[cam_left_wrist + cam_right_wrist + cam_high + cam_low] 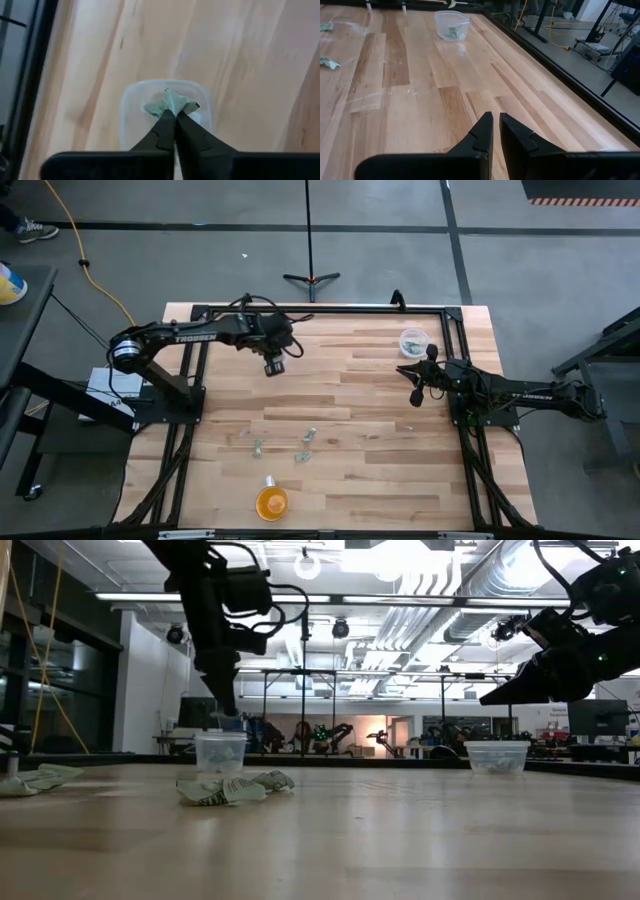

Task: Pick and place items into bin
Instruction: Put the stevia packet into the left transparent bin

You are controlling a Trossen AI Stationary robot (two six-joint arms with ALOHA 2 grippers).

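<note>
Several small pale-green and silvery pieces (305, 442) lie on the near half of the wooden table; the low view shows a cluster of them (228, 789). My left gripper (172, 112) hangs over a clear cup (131, 102) at the table's far left, shut on one pale-green piece (167, 103). The same cup (220, 752) stands on its base under that gripper (226, 708). A second clear cup (413, 340) holding pieces stands at the far right. My right gripper (415, 396) hovers just near of it, shut and holding nothing (495, 119). My left gripper pinches the pale-green piece by its lower part (170, 110) between the two fingertips, coming from above and pointing down. The piece is lifted clear and sticks out past the tips, directly over the cup's opening.
An orange round cup (271, 502) stands near the table's near edge, with one small piece (269, 480) just beyond it. A black frame rail (320, 309) runs along the far edge. Bare wood (360, 380) lies between the two arms.
</note>
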